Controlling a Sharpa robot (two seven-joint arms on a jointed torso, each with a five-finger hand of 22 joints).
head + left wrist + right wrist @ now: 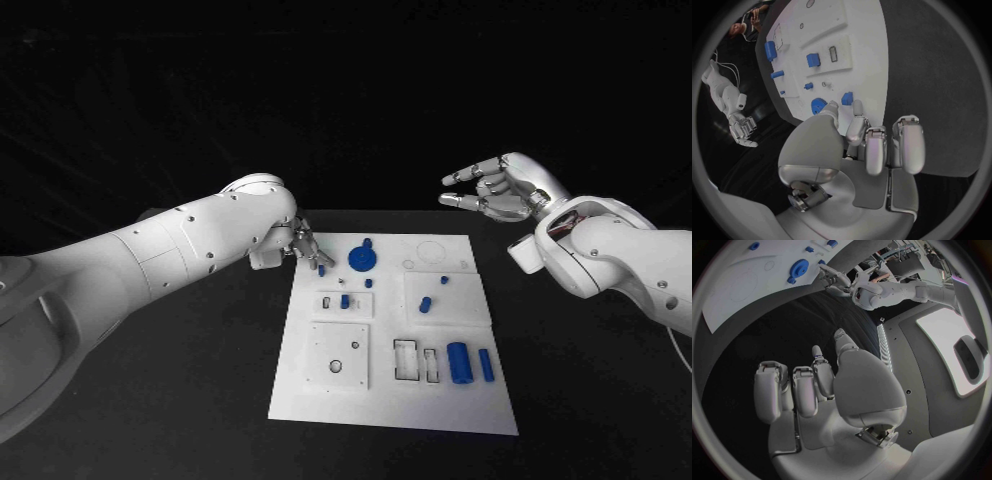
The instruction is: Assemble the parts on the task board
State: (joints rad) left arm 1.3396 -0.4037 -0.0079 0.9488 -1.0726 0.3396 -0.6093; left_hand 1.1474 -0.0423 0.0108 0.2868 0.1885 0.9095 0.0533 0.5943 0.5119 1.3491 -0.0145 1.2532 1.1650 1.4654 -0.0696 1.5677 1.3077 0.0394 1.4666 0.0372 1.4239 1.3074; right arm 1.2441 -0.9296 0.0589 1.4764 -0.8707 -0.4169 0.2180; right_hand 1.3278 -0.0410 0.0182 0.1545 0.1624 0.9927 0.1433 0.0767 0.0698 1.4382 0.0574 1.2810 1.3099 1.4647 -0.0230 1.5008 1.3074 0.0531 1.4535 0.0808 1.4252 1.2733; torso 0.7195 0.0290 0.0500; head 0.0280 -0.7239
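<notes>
Reaching in over the far-left corner of the task board (389,400), the left hand (300,248) hangs with its fingertips at the board's far left edge, just beside a small blue peg (320,268) and the blue gear (362,258); whether it pinches anything I cannot tell from the head view, and the left wrist view shows the left hand (873,145) with fingers loosely curled and nothing visible between them, tips above the gear (819,105) and a small blue block (847,97). The board is a white plate lying on the black table (173,420), its long axis running away from the robot. Toward its near right lie a blue cylinder (459,362) and a thinner blue bar (486,365), side by side, both lengthwise along the board. Well to the right and beyond the board's far right corner, the right hand (495,188) is raised, fingers apart and half curled, holding nothing; the right wrist view confirms an empty right hand (817,390) over black table, with the gear (798,269) well beyond its fingertips.
</notes>
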